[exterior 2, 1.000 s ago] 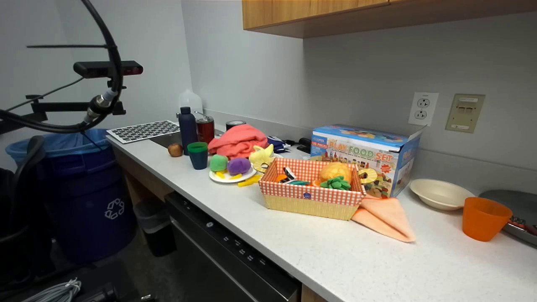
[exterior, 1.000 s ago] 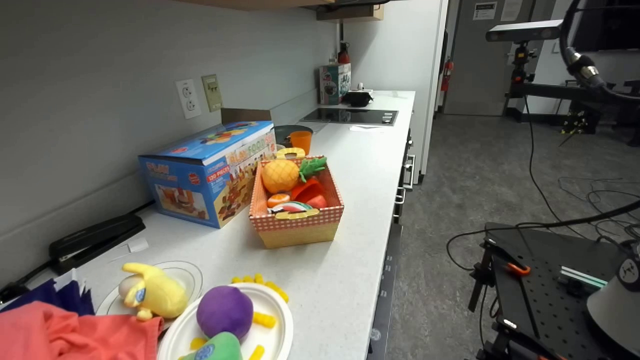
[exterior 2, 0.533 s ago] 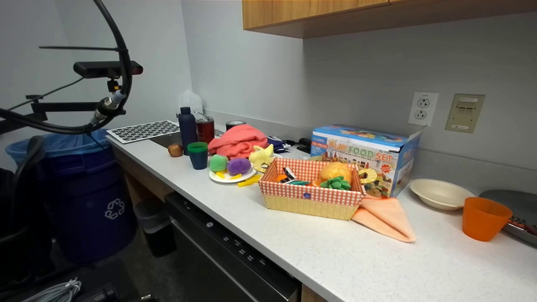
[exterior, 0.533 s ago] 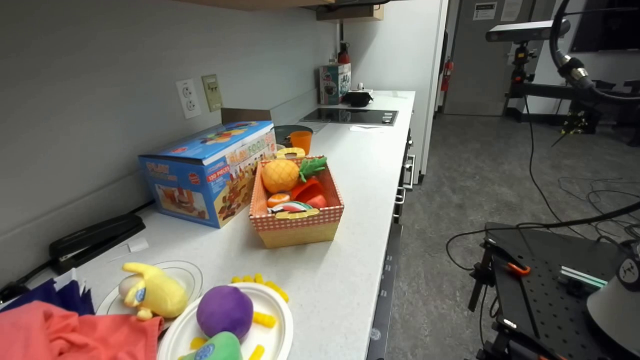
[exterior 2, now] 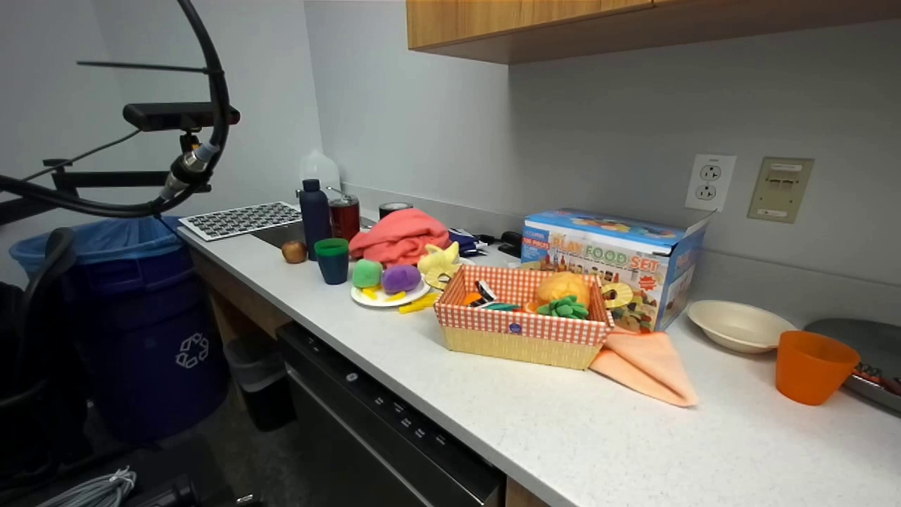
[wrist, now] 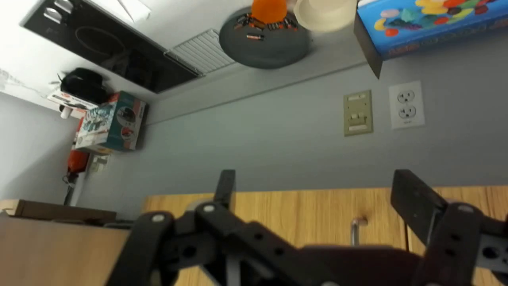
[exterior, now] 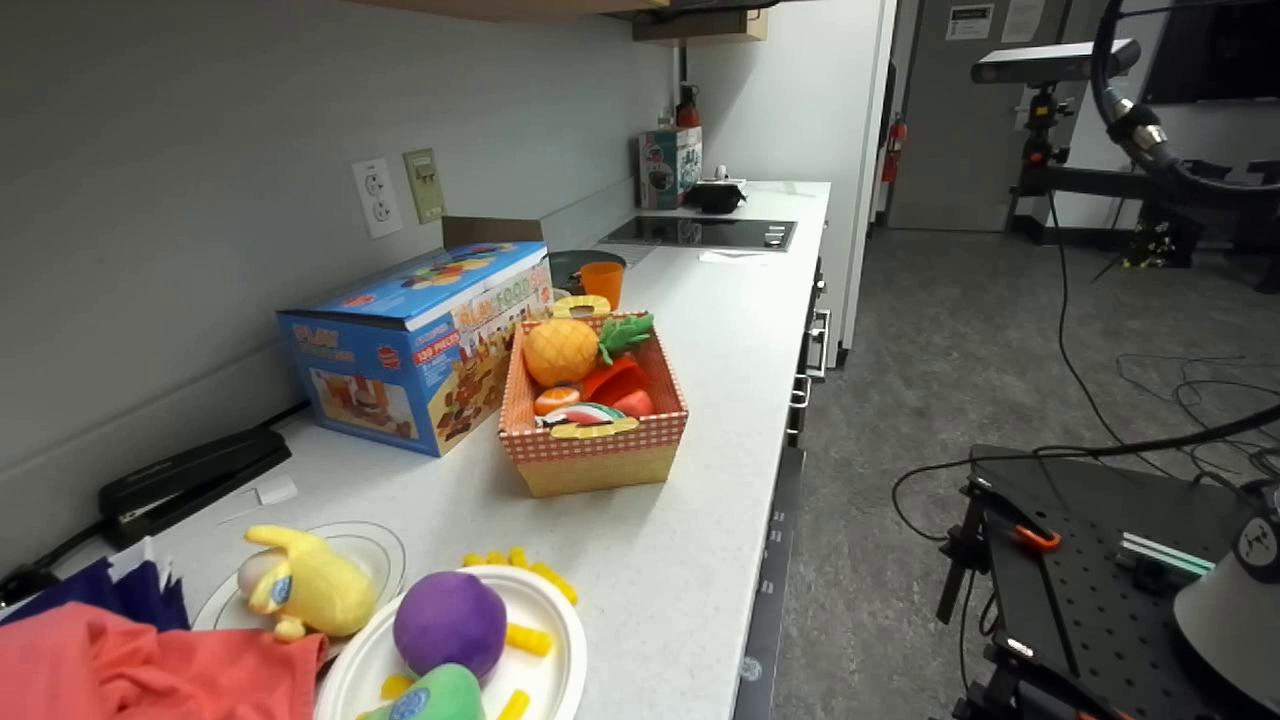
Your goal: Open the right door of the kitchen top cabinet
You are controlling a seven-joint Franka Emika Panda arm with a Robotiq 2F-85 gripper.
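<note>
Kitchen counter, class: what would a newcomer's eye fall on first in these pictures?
Probably the red-checked basket, a toy pineapple inside, on the white counter beside the blue play-food box. Next, perhaps, the coral cloth heaped beside the white plate. In the wrist view, the open gripper looms dark against the wooden top cabinet.

The black gripper has silvery screws — the thick black cable, a metallic connector.

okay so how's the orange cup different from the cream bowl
Colour: the orange cup is vivid, the cream bowl pale. Width: the orange cup is narrower, the cream bowl wider. Shape: the orange cup is tall with steep sides, the cream bowl shallow with flaring sides. Both have round, open tops.
</note>
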